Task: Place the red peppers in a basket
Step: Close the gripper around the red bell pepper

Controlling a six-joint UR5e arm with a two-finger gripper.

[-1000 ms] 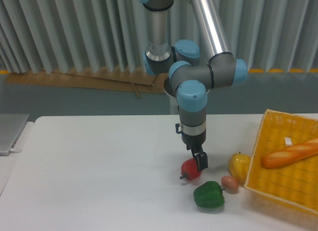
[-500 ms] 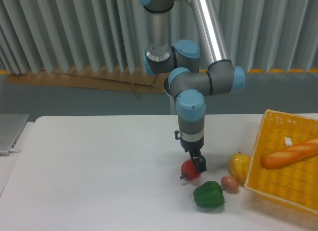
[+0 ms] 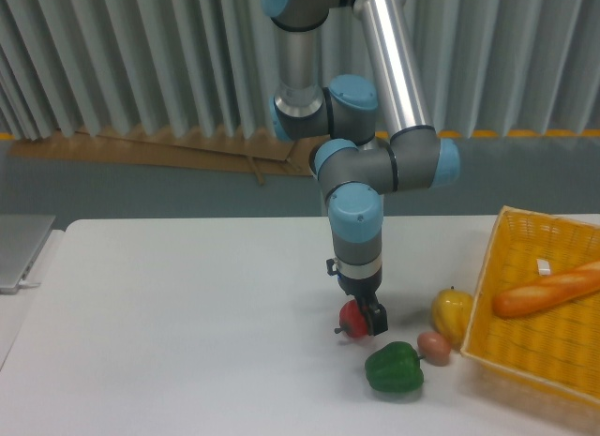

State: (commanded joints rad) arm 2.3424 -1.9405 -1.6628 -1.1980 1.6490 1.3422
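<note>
The small red pepper [image 3: 351, 318] lies on the white table, its dark stem pointing left. My gripper [image 3: 364, 318] points straight down over it. One dark finger [image 3: 376, 318] stands against the pepper's right side, and the other finger is hidden behind the pepper. The jaws look spread around the pepper, which still rests on the table. The large yellow woven basket [image 3: 525, 361] sits tilted at the right edge of the table, well to the right of the gripper.
A green pepper [image 3: 394, 368] lies just in front of the red one. A small brownish item [image 3: 433, 346] and a yellow pepper [image 3: 452, 312] lie beside the basket. A bread loaf [image 3: 548, 292] lies in the basket. A grey laptop [image 3: 19, 248] is at far left.
My gripper has come down and a little to the left, so its finger now covers more of the red pepper. The pepper has shifted slightly left.
</note>
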